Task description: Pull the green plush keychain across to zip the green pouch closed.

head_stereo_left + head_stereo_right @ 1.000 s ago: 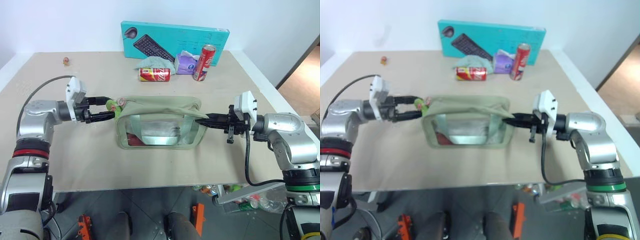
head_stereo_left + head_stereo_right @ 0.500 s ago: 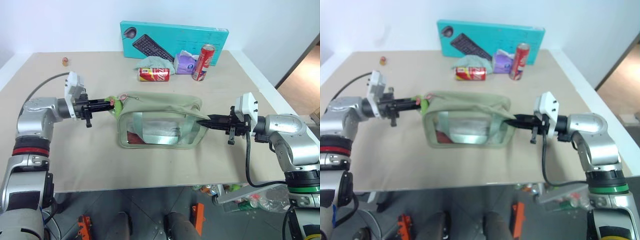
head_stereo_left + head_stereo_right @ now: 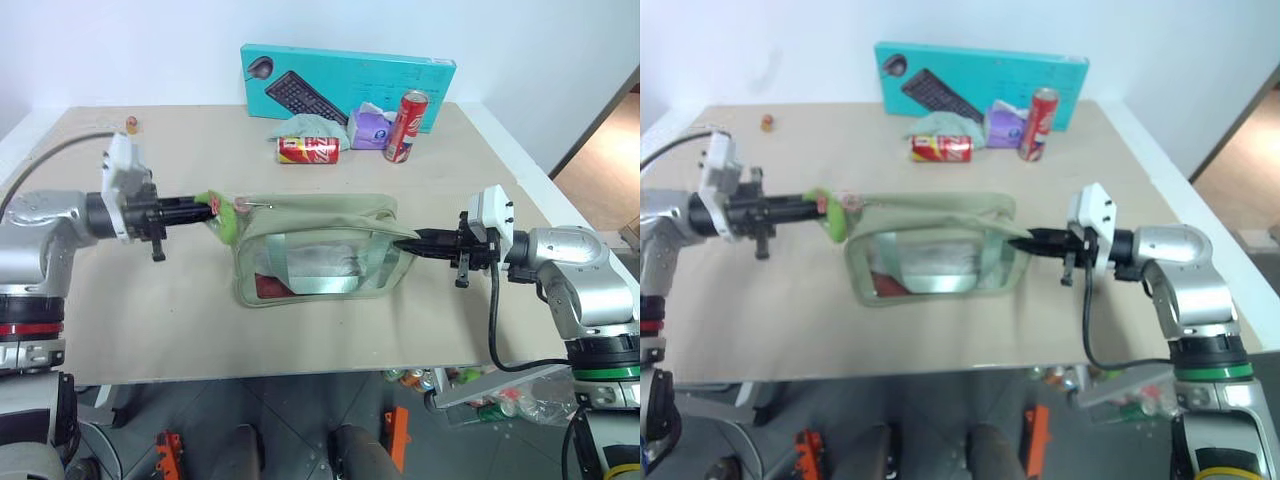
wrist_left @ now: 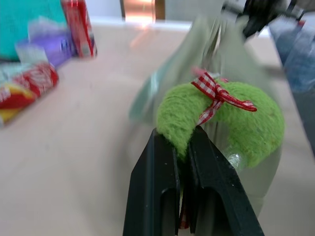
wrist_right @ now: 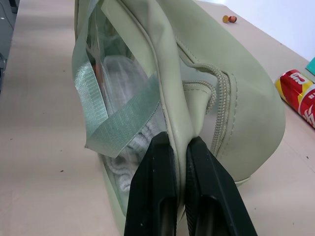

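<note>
A beige table (image 3: 150,320) against a white wall carries the green pouch (image 3: 320,250) at the frame's centre, its long axis running left to right. The left gripper (image 3: 203,209) is clamped on the green plush keychain (image 3: 222,215) at the pouch's left end, so the zip pull lies along that axis. The right gripper (image 3: 418,243), pinched on the pouch's right-end fabric, anchors it. The teal keyboard box (image 3: 350,85), two red cans (image 3: 308,149) and a purple tissue pack (image 3: 369,127) stand at upper centre, well apart and not in the way
</note>
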You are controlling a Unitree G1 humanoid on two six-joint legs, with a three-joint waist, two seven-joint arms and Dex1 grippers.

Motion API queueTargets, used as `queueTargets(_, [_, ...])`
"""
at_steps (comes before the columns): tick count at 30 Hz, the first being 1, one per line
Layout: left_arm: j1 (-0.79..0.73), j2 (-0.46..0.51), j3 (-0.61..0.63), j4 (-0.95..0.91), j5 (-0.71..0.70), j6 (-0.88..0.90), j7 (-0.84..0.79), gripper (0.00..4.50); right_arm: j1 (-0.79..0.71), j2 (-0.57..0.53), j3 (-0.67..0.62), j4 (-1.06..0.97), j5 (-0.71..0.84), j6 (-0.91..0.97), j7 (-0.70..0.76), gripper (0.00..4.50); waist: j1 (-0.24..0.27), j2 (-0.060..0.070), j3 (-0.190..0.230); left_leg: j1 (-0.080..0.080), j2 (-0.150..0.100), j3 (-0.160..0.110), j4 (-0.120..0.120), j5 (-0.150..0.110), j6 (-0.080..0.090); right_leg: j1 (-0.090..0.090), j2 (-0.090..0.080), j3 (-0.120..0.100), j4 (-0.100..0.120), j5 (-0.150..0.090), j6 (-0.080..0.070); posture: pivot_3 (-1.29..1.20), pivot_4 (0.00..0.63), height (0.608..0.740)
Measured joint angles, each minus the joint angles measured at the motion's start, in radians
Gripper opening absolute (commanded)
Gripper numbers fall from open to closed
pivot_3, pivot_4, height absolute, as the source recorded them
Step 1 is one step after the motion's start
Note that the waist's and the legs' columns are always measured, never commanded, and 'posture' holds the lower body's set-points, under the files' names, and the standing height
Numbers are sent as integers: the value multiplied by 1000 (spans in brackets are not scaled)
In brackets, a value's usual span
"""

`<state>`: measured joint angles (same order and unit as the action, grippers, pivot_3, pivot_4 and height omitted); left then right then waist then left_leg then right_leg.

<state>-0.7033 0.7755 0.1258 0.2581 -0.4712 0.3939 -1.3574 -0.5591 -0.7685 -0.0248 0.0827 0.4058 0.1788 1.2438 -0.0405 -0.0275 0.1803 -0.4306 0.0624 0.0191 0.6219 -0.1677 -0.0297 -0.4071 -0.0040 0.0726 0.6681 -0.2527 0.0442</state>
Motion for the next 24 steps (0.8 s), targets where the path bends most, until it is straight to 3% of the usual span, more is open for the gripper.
queueTargets(5, [-17, -20, 0, -33, -23, 25, 25, 24, -1, 1, 0, 1, -2, -5, 2, 0, 1, 0, 0, -1, 0, 0, 0, 0, 0, 0, 0, 0, 0, 0, 1, 0, 150, 740])
queueTargets(14, [-178, -94, 0, -74, -87, 73, 92, 24, 0, 2, 0, 2, -6, -7, -1, 0, 2, 0, 0, 0, 0, 0, 0, 0, 0, 0, 0, 0, 0, 0, 1, 0, 150, 740])
queueTargets(24, [-189, -220, -106, -139, -60, 49, 131, 24, 1, 0, -1, 13, -10, -16, -2, 0, 2, 0, 0, 0, 0, 0, 0, 0, 0, 0, 0, 1, 0, 0, 1, 0, 150, 740])
